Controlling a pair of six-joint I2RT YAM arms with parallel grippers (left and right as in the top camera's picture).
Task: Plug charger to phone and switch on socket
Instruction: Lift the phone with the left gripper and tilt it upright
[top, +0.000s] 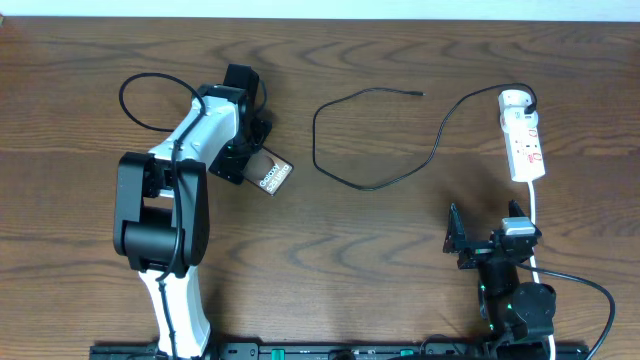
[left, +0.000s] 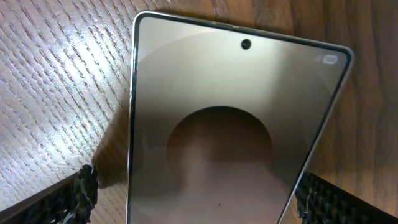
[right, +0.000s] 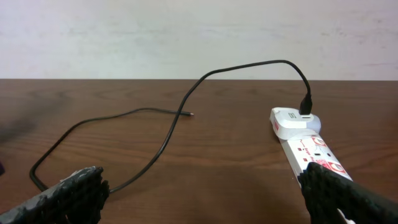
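Observation:
The phone (top: 276, 178) lies on the table at the left, grey-bronze with white lettering. In the left wrist view it (left: 236, 112) fills the frame. My left gripper (top: 254, 154) (left: 194, 194) is low over it, open, with a finger on each long side; there is a gap at the left finger. The charger (top: 345, 178) is a thin black cable looped across the middle of the table. Its free tip (top: 419, 94) (right: 191, 114) lies bare. Its other end goes into a white adapter (right: 289, 121) on the socket (top: 524, 140) (right: 311, 149). My right gripper (top: 487, 237) (right: 202, 199) is open and empty, near the strip's cord end.
The strip's white cord (top: 535, 215) runs toward the front past my right arm. A black robot cable (top: 140, 95) loops at the far left. The wooden table (top: 380, 270) ends at a pale wall (right: 186, 37) in the right wrist view.

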